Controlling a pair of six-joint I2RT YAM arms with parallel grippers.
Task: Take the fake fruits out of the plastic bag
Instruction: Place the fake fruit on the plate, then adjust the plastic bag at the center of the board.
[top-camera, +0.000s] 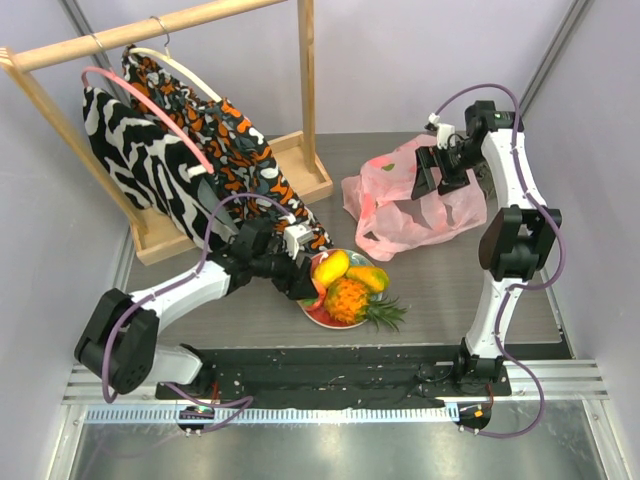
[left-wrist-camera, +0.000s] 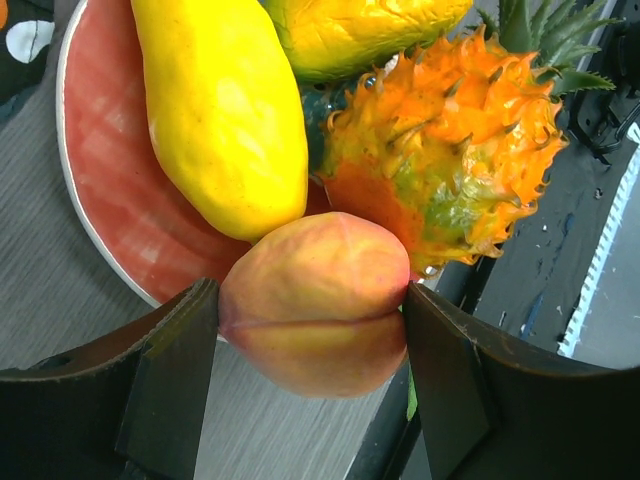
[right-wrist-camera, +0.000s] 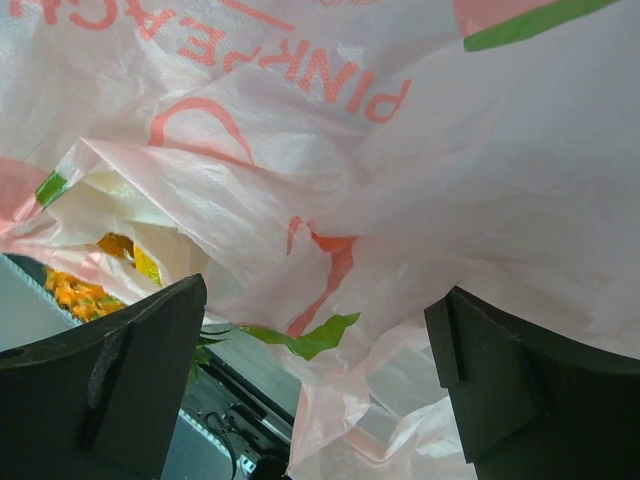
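Grips peach (left-wrist-camera: 315, 305) in left gripper (left-wrist-camera: 312, 320), jaws pressed on both flanks, at plate (left-wrist-camera: 110, 210) rim's 9 o'clock, top view. Holds right gripper (right-wrist-camera: 315, 380) wide, gripping nothing, at bag (top-camera: 400, 195), 1 o'clock of plate. Seems light, hard, slick; calls for mid-body pinch.

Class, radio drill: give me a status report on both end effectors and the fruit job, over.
Left end effector shut on peach at plate rim. Right end effector open at plastic bag. No obstruction seen.
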